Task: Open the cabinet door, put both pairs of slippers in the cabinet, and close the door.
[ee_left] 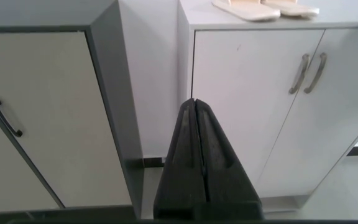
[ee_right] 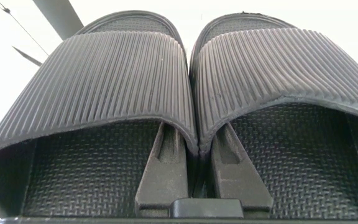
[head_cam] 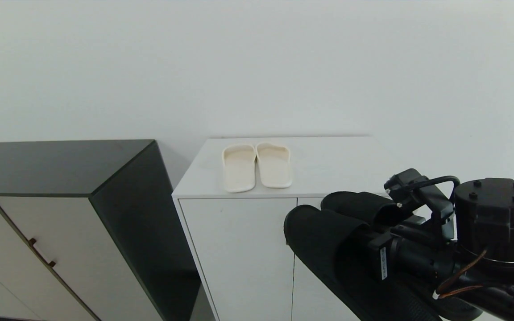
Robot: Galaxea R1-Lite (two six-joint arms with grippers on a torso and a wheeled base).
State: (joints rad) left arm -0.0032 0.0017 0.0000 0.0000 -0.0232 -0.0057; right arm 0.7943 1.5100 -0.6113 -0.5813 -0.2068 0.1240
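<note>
Doors first, by the look of it. A dark cabinet (head_cam: 60, 167) stands furthest left. The left hand (ee_left: 196, 102) is closed on nothing, low before the gap between that cabinet and the white cabinet (head_cam: 239, 249). Both white doors are shut, and the paired door handles (ee_left: 299, 73) stand upright at the seam, above and off to one side of this free hand, the likelier one to pull. On the white top the cream slippers (head_cam: 257, 167) lie side by side, long axes running front to back, near the wall (head_cam: 257, 67). Furthest right, the right hand (ee_right: 194, 149) pinches the black slippers (head_cam: 328, 236) by their inner walls, toes pointing away from it, in front of the shut right door.
</note>
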